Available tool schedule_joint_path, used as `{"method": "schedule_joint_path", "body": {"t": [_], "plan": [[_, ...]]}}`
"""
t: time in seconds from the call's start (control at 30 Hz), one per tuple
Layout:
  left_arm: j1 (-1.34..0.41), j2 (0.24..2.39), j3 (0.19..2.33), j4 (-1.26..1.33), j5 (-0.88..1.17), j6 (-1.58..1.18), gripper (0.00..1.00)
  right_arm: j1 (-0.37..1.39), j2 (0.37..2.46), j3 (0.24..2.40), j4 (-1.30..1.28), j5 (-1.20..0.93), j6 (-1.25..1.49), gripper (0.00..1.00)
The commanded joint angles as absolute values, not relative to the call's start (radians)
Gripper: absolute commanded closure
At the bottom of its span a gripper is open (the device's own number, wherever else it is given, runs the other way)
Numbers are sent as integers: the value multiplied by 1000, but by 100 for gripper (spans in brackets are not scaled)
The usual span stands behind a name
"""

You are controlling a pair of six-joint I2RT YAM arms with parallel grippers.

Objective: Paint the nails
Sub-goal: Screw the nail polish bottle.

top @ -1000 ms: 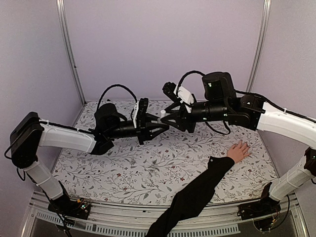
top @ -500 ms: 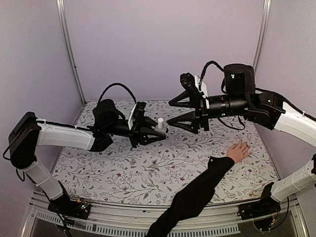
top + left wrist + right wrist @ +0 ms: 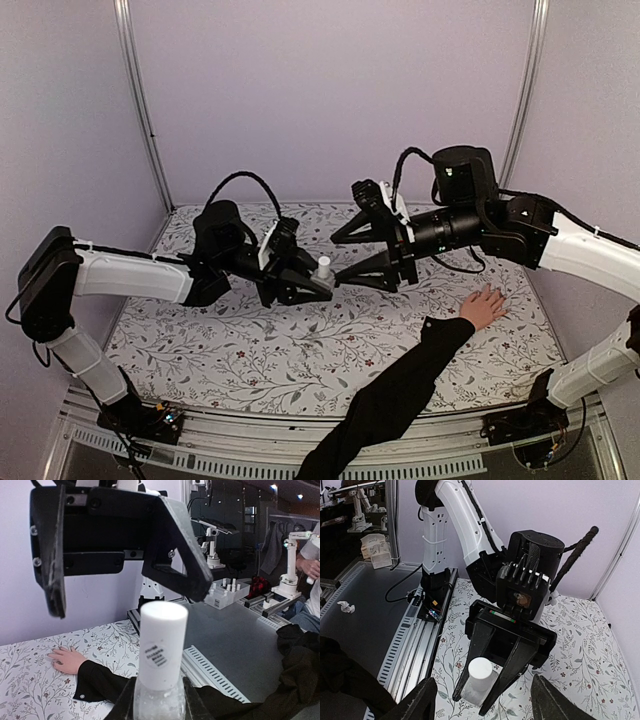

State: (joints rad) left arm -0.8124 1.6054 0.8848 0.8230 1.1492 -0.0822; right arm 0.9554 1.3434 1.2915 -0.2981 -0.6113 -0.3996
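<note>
grip: left gripper (image 3: 312,288) clenched on small pale translucent bottle (image 3: 323,272) with white cap (image 3: 161,640) | right gripper (image 3: 337,261) released, jaws wide, facing that cap | nails (image 3: 496,293): we see them on light-skinned hand (image 3: 484,306) lying flat on floral table (image 3: 290,345), right side

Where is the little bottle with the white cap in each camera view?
Top external: the bottle sits just left of centre, above the floral table cover.
Left wrist: the bottle fills the bottom centre, cap up.
Right wrist: the bottle is low centre, between dark jaws.
Shared landmark: the floral table cover shows in all three.
</note>
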Motion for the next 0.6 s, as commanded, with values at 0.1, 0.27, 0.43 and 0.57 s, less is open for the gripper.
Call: {"method": "schedule_joint_path", "body": {"t": [0.1, 0.27, 0.43, 0.57], "plan": [[-842, 1638, 930, 837, 1198, -109, 100, 953, 1374, 1311, -308, -726, -435, 40], [-851, 1656, 946, 851, 1199, -136, 100, 953, 1391, 1321, -324, -752, -459, 50], [-851, 1670, 959, 847, 1179, -171, 100, 953, 1422, 1348, -356, -739, -467, 64], [-850, 1659, 958, 822, 1133, -180, 100, 953, 1426, 1347, -354, -720, -460, 76]]}}
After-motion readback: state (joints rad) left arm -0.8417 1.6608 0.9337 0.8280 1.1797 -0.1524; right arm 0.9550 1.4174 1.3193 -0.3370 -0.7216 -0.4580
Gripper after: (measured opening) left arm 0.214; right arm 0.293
